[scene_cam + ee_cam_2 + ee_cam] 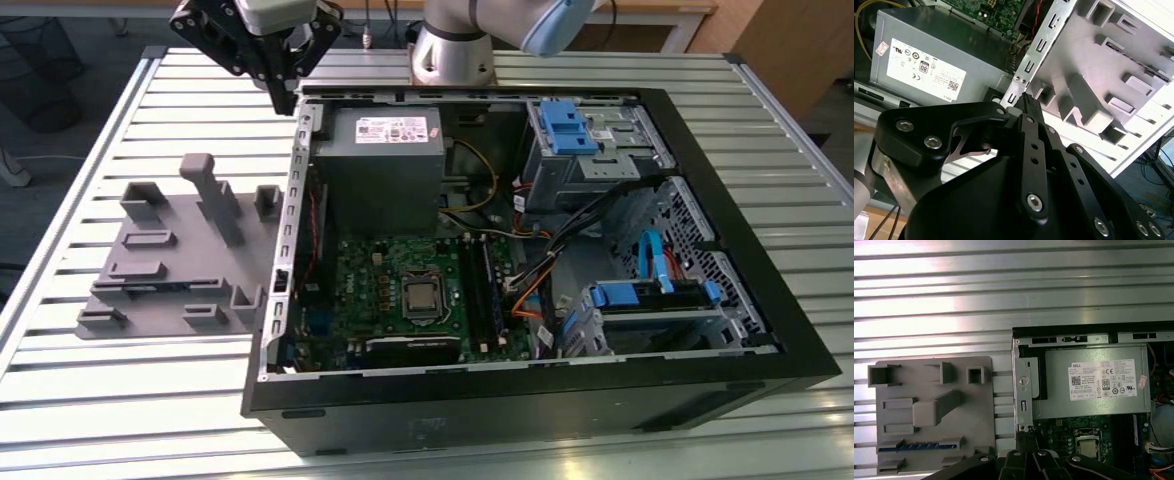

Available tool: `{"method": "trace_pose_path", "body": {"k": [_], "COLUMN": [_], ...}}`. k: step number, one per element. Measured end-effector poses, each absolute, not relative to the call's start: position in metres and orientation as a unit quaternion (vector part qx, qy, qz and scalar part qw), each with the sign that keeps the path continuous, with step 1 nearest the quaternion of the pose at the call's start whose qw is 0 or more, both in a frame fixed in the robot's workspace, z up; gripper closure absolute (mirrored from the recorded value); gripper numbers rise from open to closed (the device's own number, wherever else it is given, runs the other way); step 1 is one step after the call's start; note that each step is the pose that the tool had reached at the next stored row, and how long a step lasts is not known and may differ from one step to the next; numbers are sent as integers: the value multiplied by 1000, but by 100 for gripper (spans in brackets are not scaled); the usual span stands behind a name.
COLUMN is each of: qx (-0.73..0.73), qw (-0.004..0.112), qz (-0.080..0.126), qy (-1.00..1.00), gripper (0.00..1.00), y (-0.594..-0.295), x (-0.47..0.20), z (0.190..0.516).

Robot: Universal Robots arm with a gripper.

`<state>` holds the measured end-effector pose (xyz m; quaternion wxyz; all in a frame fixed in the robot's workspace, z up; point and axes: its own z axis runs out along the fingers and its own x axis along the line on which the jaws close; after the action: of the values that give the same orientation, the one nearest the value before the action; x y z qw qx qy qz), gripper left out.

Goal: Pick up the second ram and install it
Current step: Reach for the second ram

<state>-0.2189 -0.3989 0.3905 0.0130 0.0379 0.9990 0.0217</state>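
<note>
A black two-fingered claw [283,100] hangs on a silver and pale-blue robot arm [461,40]. It is at the far side of the scene, toward the exterior view's left. Its fingers are clenched together to a single tip, with nothing between them.

In both wrist views the tip [1026,100] [1026,437] lies just beside a perforated silver metal edge strip [1036,47] of an open black computer tower case [747,300]. The case lies on its side.

Just inside that edge sits a grey metal power supply box with a white label [378,150]. Nearer than the box lies a green motherboard [360,290] with a square silver processor [422,296] at its middle. Blue plastic drive brackets [567,125] sit toward the exterior view's right of the case.

Outside the case, to the exterior view's left, a grey plastic fixture plate with raised blocks and one tall post [160,260] rests on a slatted silver aluminium tabletop [134,400].

The second ram [919,446] shows in the first wrist view as a thin, long blue strip seen edge-on. It stands in a long slot of the fixture, on the near side of the tall post. The claw is well apart from it and touches neither the stick nor the fixture.
</note>
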Motion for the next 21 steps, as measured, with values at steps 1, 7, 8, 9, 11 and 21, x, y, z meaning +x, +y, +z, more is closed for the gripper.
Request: {"method": "trace_pose_path", "body": {"k": [1, 7, 8, 9, 11, 21], "qx": [38, 38, 38, 38, 38, 38], "qw": [13, 13, 13, 13, 13, 13], "qz": [22, 22, 22, 22, 22, 22], "qy": [999, 999, 999, 999, 999, 999], "gripper": [89, 89, 89, 89, 89, 89], "y": [-399, -399, -399, -399, -399, -399], "x": [-219, -223, -223, -224, -225, -230], "z": [390, 390, 390, 390, 390, 390]}}
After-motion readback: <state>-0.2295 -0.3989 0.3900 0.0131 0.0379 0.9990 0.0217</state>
